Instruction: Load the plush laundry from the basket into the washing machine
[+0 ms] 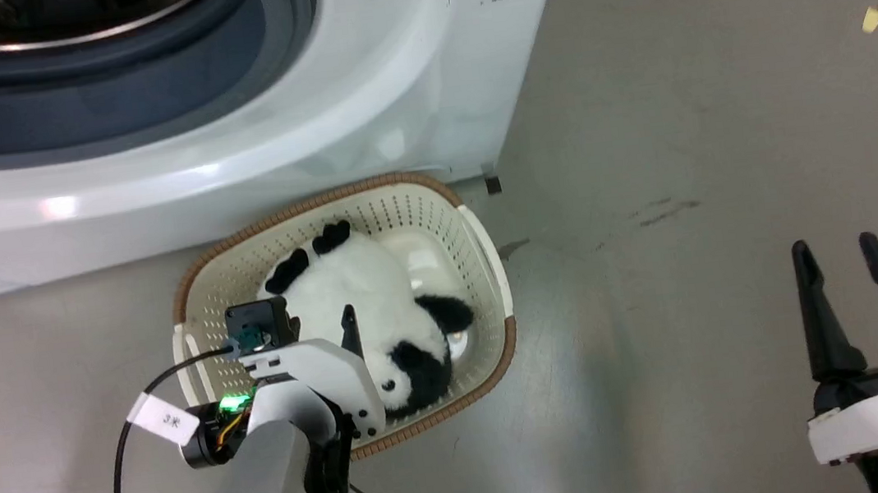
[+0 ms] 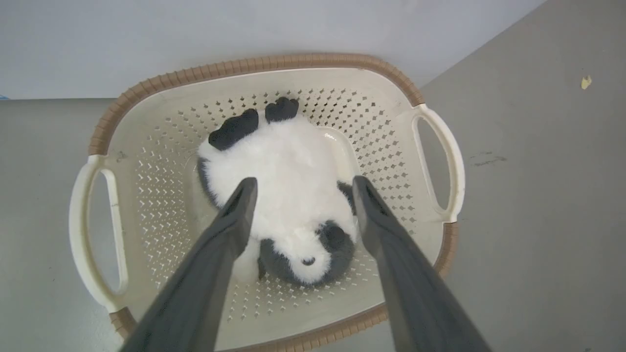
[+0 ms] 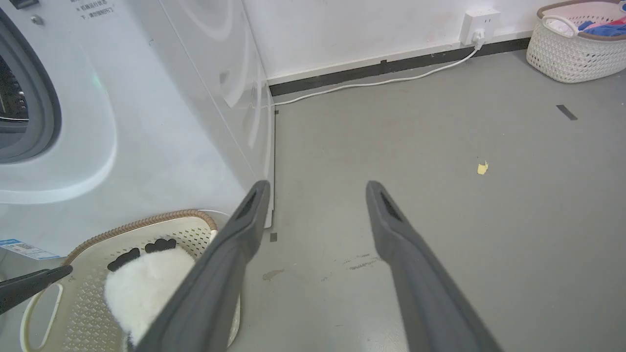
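Panda (image 2: 288,161) lay in basket (image 2: 254,63), on floor (image 1: 686,169) before washing machine (image 1: 358,115). My left hand (image 2: 303,182) hovered over it, fingers (image 2: 234,220) apart, straddling white torso; right hand (image 1: 835,247) apart too, idle, well clear. I judged it light, squashy: pinch deep across torso, not limb.

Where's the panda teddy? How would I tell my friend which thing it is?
Find the big white washing machine; on the grey floor right in front of it sits a cream basket with a brown rim. Lying inside is the panda toy. It is the one fluffy thing there, white with black paws and eye patches, unlike the hard, holey plastic around it.
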You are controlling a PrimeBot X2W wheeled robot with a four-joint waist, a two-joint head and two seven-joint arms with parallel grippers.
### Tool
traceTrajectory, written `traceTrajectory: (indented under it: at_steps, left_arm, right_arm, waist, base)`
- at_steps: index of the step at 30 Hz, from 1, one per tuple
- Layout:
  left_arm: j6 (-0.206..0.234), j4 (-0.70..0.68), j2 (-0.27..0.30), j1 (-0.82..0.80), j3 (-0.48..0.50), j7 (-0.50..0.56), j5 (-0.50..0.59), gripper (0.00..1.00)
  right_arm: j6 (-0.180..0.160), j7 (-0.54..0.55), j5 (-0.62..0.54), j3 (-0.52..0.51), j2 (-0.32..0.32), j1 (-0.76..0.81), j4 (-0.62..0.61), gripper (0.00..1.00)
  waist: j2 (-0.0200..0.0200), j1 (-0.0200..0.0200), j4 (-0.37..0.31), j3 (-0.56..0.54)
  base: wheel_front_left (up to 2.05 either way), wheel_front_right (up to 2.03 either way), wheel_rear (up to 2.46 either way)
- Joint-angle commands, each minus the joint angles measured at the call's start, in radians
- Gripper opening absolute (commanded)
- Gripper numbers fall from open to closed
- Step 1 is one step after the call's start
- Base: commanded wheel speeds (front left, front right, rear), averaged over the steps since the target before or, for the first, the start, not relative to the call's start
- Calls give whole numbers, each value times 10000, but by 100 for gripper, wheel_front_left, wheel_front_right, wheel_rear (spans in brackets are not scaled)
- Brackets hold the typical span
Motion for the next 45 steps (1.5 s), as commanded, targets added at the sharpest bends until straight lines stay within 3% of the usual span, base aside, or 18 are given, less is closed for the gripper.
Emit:
traceTrajectory:
  at_steps: [1,13,33,45]
  left_arm:
    - [124,407,57,-416,-100,-53,-256,100]
    - [511,1820,-12,-1629,-320,-490,-1225,100]
    - [734,3866,-107,-3755,-899,-1153,-2906,100]
    - [963,4996,-111,-4880,-1680,-698,-4228,100]
  right_arm:
    - [-6,-74,153,-109,-57,-129,-176,100]
    - [-7,-87,521,-509,-189,-14,-919,100]
    - [-8,-166,1120,-1093,-243,419,-2042,100]
    - [-9,-390,1551,-1280,-246,494,-2395,100]
  waist:
    - [0,-2,18,397]
    - [0,-2,144,1709]
    - [0,-2,178,3744]
    - [0,-2,-57,4905]
  base:
    - [0,0,0]
    - [0,0,0]
    - [0,0,0]
    - [0,0,0]
